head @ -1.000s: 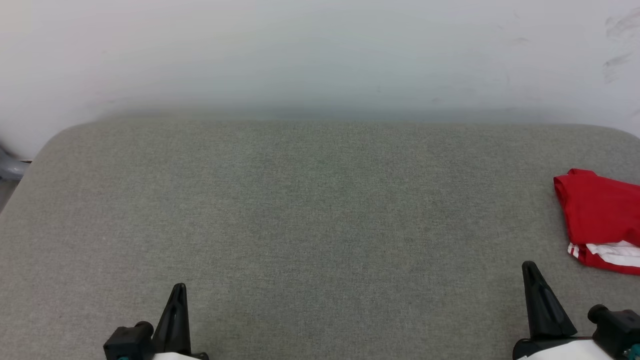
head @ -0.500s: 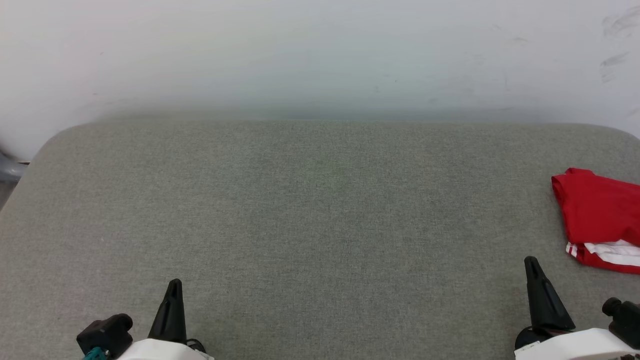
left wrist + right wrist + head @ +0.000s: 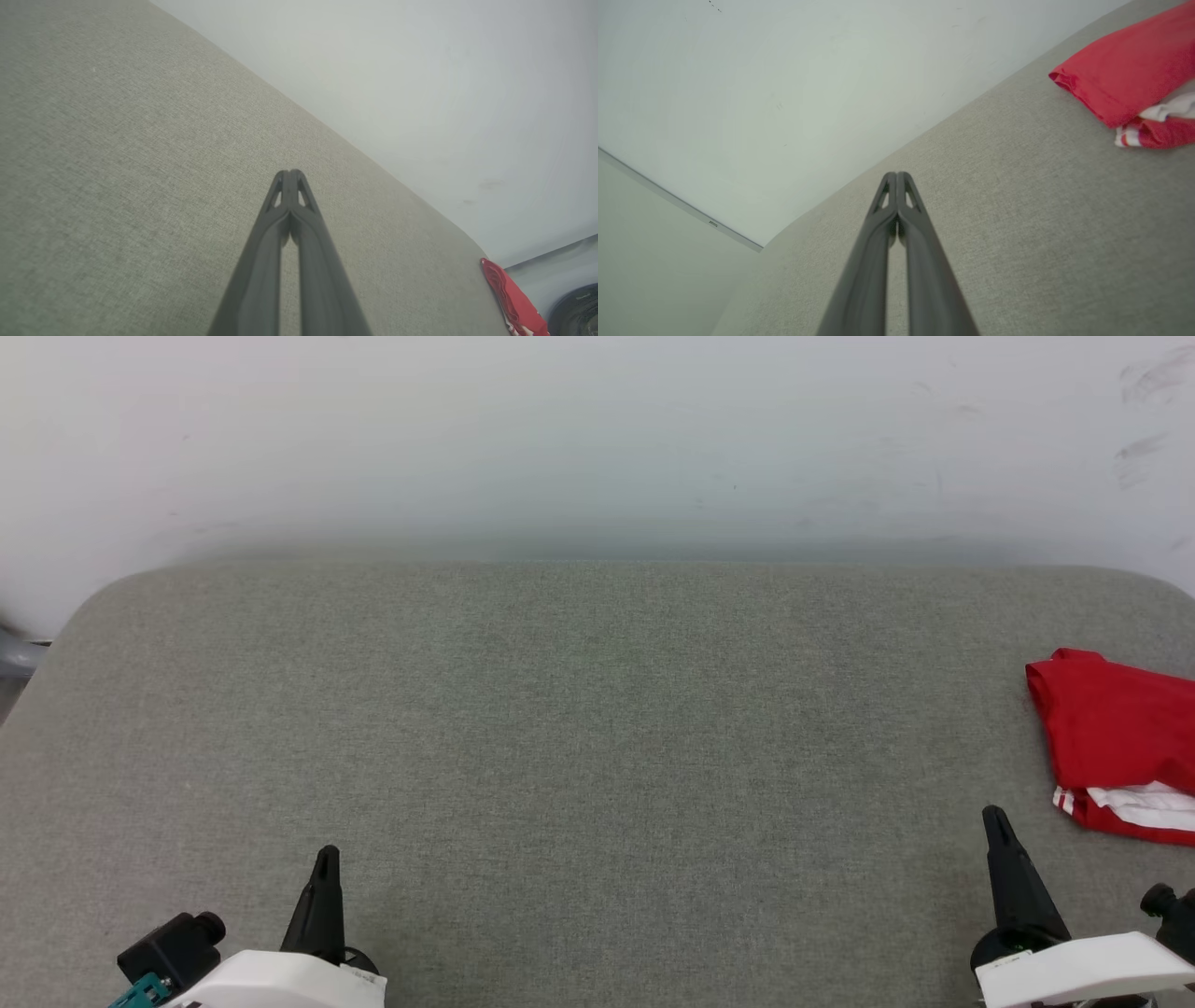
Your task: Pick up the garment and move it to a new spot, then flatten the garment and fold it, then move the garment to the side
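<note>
The garment (image 3: pixel 1111 728), a red shirt with a white sleeve and stripe trim, lies folded at the right edge of the grey padded table (image 3: pixel 597 728). It also appears in the right wrist view as the garment (image 3: pixel 1125 70) at upper right, and as a red sliver, the garment (image 3: pixel 509 298), in the left wrist view. My right gripper (image 3: pixel 995 817) is shut and empty, low at the right, a little in front and to the left of the shirt. My left gripper (image 3: pixel 327 854) is shut and empty at the lower left, far from it. Both grippers (image 3: pixel 289 173) (image 3: pixel 896 175) show tips pressed together.
A pale wall (image 3: pixel 597 439) runs behind the table's far edge. The table's rounded left corner (image 3: pixel 103 597) drops off to a grey object at the far left. A dark round object (image 3: pixel 577 310) shows beyond the table's right end.
Both arms have moved a little further into view and slightly outward, with their fingertips a bit higher in the picture. The garment has stayed put.
</note>
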`<state>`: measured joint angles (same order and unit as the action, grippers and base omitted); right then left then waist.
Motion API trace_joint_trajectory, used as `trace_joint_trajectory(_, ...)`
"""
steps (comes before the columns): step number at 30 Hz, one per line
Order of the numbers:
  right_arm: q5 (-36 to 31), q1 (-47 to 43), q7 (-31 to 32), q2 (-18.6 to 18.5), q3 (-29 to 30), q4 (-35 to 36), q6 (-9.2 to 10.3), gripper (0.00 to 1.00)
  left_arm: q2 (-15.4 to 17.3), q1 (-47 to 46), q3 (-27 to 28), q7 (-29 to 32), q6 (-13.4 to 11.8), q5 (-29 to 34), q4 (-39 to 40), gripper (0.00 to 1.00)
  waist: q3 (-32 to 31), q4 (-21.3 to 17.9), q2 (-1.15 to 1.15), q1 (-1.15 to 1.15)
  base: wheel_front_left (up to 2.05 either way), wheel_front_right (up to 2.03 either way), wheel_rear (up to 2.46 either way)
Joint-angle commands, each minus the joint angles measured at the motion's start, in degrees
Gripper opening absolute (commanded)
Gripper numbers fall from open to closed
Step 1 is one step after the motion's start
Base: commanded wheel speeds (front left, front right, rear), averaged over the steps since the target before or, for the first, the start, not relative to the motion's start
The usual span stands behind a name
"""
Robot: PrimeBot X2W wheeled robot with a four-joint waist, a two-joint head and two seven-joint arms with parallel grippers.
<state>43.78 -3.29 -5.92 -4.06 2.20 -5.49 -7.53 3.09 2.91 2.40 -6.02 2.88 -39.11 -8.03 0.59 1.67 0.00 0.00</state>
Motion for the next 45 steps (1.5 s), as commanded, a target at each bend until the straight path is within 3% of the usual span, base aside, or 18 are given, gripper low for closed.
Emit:
trace_joint_trajectory(1, 2.0, 1.9, 0.3, -0.6, 0.0, 0.4, 0.02, 0.00, 0.1, -1.7, 0.4, 0.4, 0.4, -2.1, 0.3, 0.00, 0.0, 0.0, 0.00, 0.00, 0.00, 0.00, 0.00)
trace_joint_trajectory(45, 31.0, 6.5, 6.4, -0.7, 1.1, -4.9, 0.04, 0.00, -0.1, -6.4, 2.7, 7.8, 3.0, -32.5, -3.5, 0.00, -0.2, -0.8, 0.00, 0.00, 0.00, 0.00, 0.00)
